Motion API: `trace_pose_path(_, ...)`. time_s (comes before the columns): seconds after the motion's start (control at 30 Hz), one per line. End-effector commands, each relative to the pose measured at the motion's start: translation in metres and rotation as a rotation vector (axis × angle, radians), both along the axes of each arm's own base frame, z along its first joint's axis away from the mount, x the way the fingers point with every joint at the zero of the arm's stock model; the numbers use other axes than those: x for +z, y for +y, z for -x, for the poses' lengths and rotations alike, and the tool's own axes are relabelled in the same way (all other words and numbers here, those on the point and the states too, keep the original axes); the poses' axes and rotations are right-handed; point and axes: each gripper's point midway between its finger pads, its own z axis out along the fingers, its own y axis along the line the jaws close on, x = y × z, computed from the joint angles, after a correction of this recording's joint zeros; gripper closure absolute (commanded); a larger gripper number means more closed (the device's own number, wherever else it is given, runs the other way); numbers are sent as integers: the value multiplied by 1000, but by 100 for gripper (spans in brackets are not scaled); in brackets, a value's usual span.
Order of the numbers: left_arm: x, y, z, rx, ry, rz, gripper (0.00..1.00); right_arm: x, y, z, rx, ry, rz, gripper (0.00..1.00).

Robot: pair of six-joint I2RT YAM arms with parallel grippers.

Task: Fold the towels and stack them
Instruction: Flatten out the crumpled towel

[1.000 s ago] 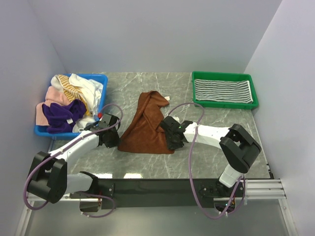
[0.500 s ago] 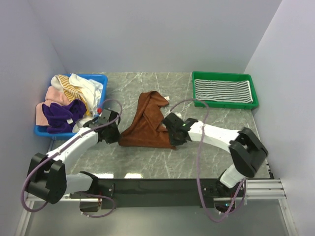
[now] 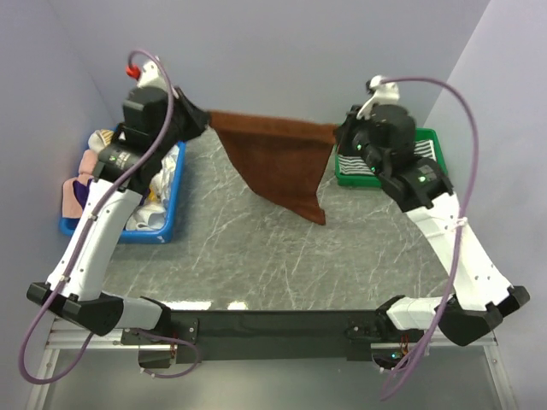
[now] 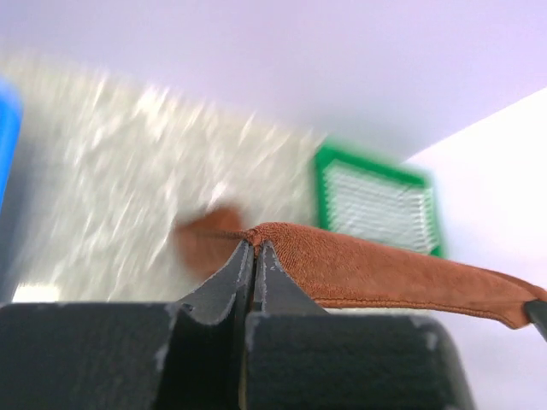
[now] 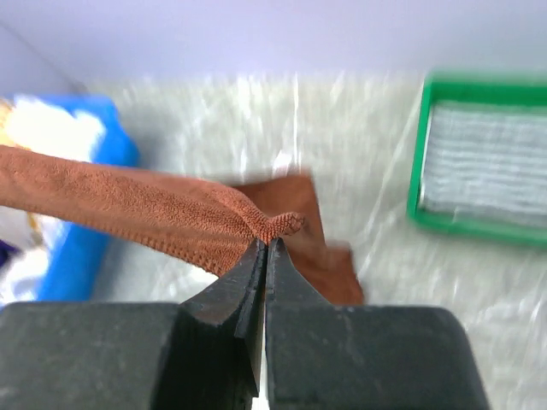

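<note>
A plain brown towel [image 3: 282,162] hangs stretched in the air between both arms, high over the marble table. My left gripper [image 3: 206,114] is shut on its left top corner, and my right gripper [image 3: 336,132] is shut on its right top corner. The towel's lower corner dangles toward the table. In the left wrist view the brown towel [image 4: 385,269] runs right from my pinched left gripper [image 4: 255,246]. In the right wrist view the brown towel [image 5: 128,201] runs left from my right gripper [image 5: 267,242]. A grey-white striped towel [image 3: 423,154] lies in the green tray [image 3: 346,177].
A blue bin [image 3: 162,224] at the left holds several loose towels, among them pink [image 3: 73,190] and white [image 3: 164,171]. The green tray [image 5: 414,192] sits at the back right. Walls stand close on the left, the back and the right.
Both arms have risen from the table and spread apart, lifting the brown towel off the surface and pulling it taut. The right gripper closed on its corner.
</note>
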Motion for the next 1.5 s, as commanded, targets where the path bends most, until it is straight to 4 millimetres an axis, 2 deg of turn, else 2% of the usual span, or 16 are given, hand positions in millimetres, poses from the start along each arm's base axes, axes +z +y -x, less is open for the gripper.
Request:
trace_pose_path(0.0, 75, 0, 0, -28, -205, -8, 100, 62, -18, 0, -14, -172, 31, 100)
trace_pose_path(0.1, 143, 2, 24, -68, -391, 44, 100, 115, -28, 12, -16, -319, 4, 100)
trace_pose_path(0.2, 176, 4, 44, -102, -499, 49, 100, 156, -36, 28, 1, -440, -4, 100)
trace_pose_path(0.23, 196, 3, 62, -142, -570, 60, 100, 171, -40, 38, 6, -484, -12, 100)
trace_pose_path(0.37, 231, 0, 111, -264, -737, 40, 100, 204, -44, 69, 75, -613, -9, 100)
trace_pose_path(0.7, 254, 7, 217, -450, -973, 27, 100, 225, -32, 159, 378, -796, -19, 100)
trace_pose_path(0.83, 244, 5, 221, -470, -940, 48, 100, 221, -30, 173, 423, -796, -43, 100)
trace_pose_path(0.97, 220, 1, 200, -454, -837, 60, 100, 211, -26, 168, 434, -753, -42, 100)
trace_pose_path(1.07, 189, 2, 162, -369, -722, 49, 100, 192, -20, 147, 413, -689, -24, 100)
trace_pose_path(1.17, 141, 4, 107, -242, -571, 30, 100, 160, -12, 106, 352, -594, 11, 100)
trace_pose_path(1.2, 111, 1, 79, -207, -486, 9, 100, 137, -9, 80, 301, -526, 41, 100)
trace_pose_path(1.27, 81, 5, 44, -107, -406, -12, 100, 117, -8, 49, 247, -483, 86, 100)
trace_pose_path(1.3, 45, 1, 14, -77, -318, -41, 100, 87, -2, 21, 220, -411, 124, 100)
trace_pose_path(1.37, 14, 5, -20, 5, -259, -75, 100, 67, -5, -15, 168, -383, 155, 100)
trace_pose_path(1.4, -23, -1, -49, 22, -179, -106, 100, 36, 0, -44, 155, -317, 186, 100)
trace_pose_path(1.47, -55, 3, -80, 79, -110, -113, 100, 15, -3, -75, 109, -283, 224, 100)
